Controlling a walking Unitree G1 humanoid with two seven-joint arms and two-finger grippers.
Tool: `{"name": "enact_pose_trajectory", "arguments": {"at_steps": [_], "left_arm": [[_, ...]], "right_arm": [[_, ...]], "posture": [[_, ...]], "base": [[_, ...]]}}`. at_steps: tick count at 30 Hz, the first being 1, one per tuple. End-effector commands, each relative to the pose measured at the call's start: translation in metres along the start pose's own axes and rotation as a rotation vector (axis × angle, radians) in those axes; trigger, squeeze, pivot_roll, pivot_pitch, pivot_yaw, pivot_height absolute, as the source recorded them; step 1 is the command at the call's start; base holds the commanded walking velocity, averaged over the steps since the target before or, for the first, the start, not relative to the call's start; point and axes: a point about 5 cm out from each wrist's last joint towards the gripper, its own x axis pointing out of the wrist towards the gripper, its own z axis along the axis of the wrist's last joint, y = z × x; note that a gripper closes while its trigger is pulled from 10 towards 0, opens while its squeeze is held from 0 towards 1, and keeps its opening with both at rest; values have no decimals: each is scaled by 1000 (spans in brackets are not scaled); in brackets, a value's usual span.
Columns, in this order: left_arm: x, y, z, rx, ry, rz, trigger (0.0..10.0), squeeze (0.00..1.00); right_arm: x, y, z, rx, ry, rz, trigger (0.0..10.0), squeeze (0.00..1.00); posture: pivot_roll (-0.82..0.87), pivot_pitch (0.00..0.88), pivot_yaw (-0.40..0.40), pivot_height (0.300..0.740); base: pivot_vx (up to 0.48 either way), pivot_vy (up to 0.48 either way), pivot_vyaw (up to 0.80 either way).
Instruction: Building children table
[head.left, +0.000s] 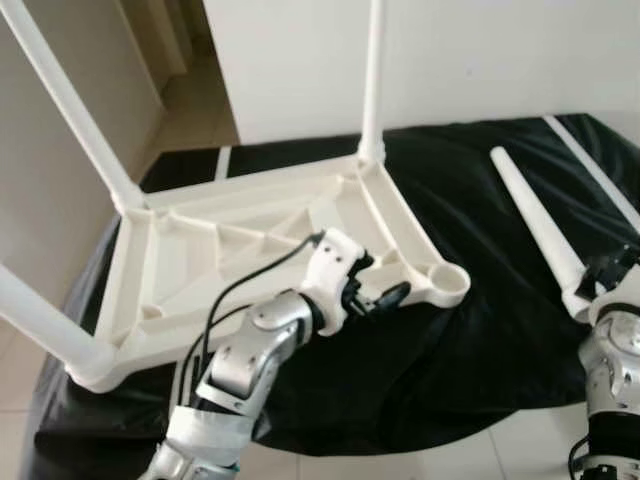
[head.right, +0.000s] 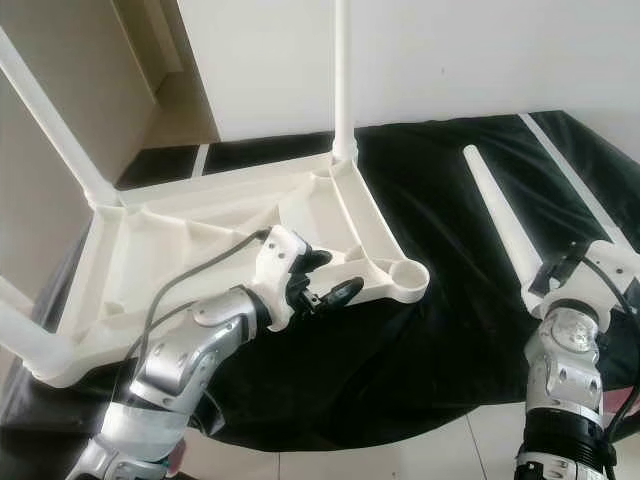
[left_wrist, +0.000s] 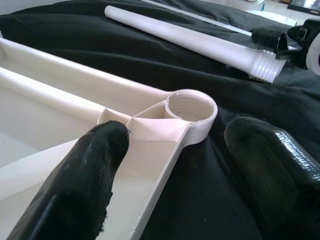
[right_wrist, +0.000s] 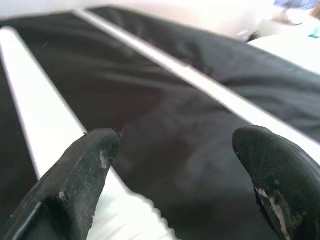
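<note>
My robot's left arm (head.left: 250, 360) is silver, jointed metal with a white wrist housing and a black cable looping along it. Its left gripper (head.left: 385, 298) ends in two long black fingers (left_wrist: 85, 175), matte and scuffed. My right arm (head.right: 565, 380) has the same silver shell, with black cabling beside it.

You saw a cream-white tabletop (head.left: 190, 270) with 3 matching white legs, a loose white table leg (head.left: 535, 225), a white-striped black cloth (head.left: 460, 340), silver arms, and black fingers (left_wrist: 85, 185).
</note>
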Motion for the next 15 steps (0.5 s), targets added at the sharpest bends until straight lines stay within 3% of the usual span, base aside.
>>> {"name": "enact_pose_trajectory", "arguments": {"at_steps": [1,15], "left_arm": [[0,-5,0,6,15,-103,10000,0],[2,-7,1,9,23,-120,10000,0]], "right_arm": [[-5,2,-17,-14,84,38,10000,0],[-11,14,-23,23,163,236,10000,0]], "posture": [[-95,28,68,740],[-110,19,84,740]], "base": [[0,0,0],[0,0,0]]}}
